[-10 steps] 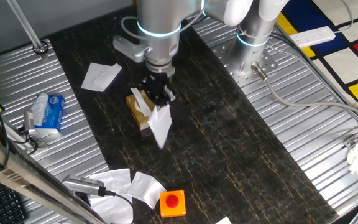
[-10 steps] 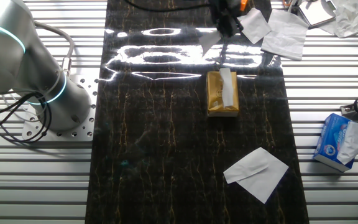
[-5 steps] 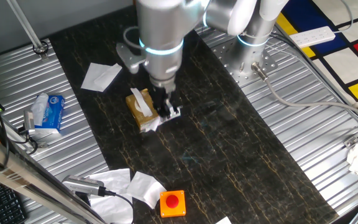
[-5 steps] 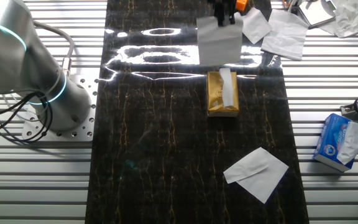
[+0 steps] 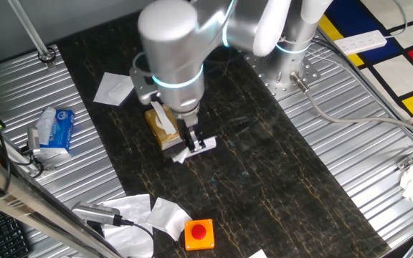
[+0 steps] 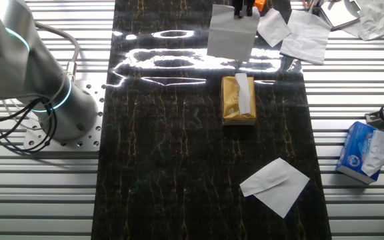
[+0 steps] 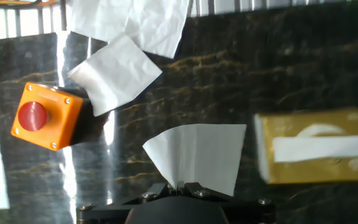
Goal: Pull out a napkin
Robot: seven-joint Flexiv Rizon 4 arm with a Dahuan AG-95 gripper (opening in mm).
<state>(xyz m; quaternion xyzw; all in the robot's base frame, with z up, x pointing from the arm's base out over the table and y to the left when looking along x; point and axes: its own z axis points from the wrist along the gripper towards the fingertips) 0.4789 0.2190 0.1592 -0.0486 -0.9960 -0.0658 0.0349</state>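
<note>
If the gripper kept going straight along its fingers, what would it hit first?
The gripper, shut on the thin white napkin, points down at bare dark marble-patterned tabletop. That likely comes first, though depth is unclear.

A robotics lab: a dark marble-patterned mat (image 5: 278,179) lies over a ribbed aluminium bench (image 5: 378,186), an orange emergency-stop button box (image 5: 198,233) sits near, and loose cables (image 5: 350,118) trail right of the arm's bolted base (image 5: 290,68).

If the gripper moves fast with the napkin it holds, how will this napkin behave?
The napkin is pinched at one edge by the gripper and fans out creased, so it is probably floppy and would flutter. It looks thin and very light, so it would hardly load the gripper. A hard snag would likely tear it.
</note>
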